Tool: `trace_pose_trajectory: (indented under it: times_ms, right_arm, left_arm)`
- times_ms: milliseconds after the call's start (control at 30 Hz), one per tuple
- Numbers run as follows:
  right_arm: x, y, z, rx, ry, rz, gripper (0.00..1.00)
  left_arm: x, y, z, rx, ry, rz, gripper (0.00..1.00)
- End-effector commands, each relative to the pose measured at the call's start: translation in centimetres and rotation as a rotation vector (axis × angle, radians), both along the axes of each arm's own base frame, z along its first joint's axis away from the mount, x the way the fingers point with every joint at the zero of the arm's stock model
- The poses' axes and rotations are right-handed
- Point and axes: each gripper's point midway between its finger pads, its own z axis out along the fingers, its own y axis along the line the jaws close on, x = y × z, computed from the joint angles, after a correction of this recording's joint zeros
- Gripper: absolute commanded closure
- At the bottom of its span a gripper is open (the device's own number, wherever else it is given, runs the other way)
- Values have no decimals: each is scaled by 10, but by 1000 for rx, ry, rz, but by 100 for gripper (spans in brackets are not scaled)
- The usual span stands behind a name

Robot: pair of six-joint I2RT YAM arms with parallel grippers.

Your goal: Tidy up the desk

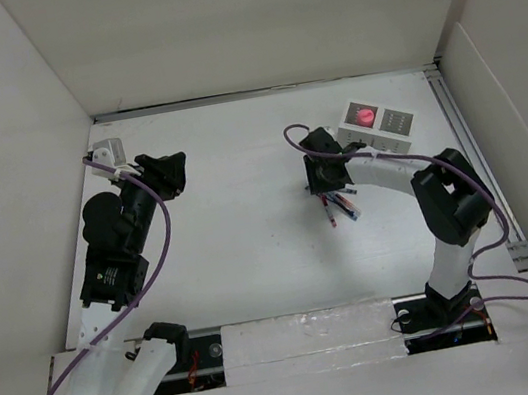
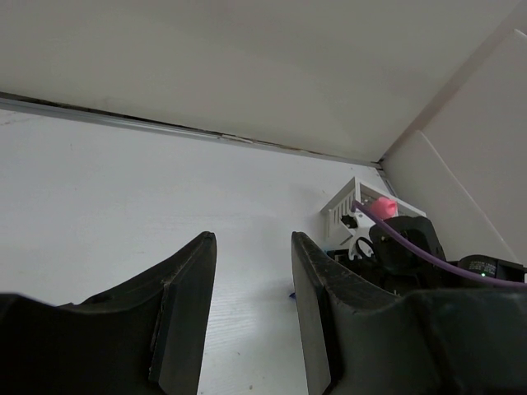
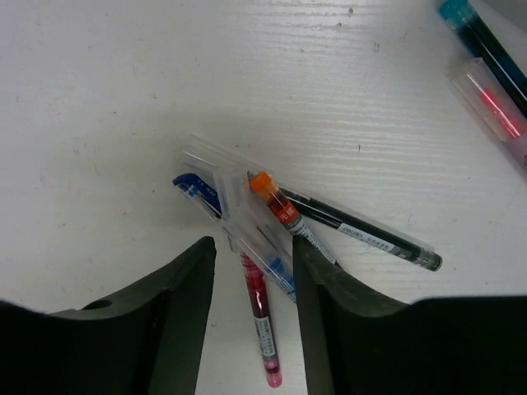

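The desk (image 1: 249, 230) is a white tabletop walled on three sides. A small heap of pens (image 1: 337, 208) lies right of its middle. My right gripper (image 1: 328, 185) hangs over that heap. In the right wrist view the gripper (image 3: 254, 247) stands open, with a red pen (image 3: 262, 325) lying in the gap and touching neither finger. A blue pen (image 3: 198, 193), an orange-capped pen (image 3: 276, 204) and a black pen (image 3: 370, 239) cross just ahead of the fingertips. My left gripper (image 1: 174, 172) is raised at the far left, and it (image 2: 254, 243) is open and empty.
A white slotted organizer box (image 1: 379, 125) with a pink object (image 1: 364, 116) in it stands at the back right, just behind the right gripper. A metal rail (image 1: 470, 153) runs along the right edge. Two more pens (image 3: 486, 66) lie apart from the heap.
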Motion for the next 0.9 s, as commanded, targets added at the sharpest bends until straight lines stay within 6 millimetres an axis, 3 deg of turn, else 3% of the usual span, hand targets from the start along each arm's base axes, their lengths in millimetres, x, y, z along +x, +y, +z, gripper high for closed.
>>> trace_pose_trajectory:
  times_ms: [0,467,867]
  right_arm:
    - [20,4,13,7,-61,-11,54]
    - [18,-1,11,-3,-65,-30,87]
    - [3,-7,53,48,-140,-55,94]
  left_arm:
    - [-3,-1,11,-4,-49,-16,63]
    - [-2,-3,9,-7,-44,-25,63]
    - [-2,-7,8,-8,-40,-42,63]
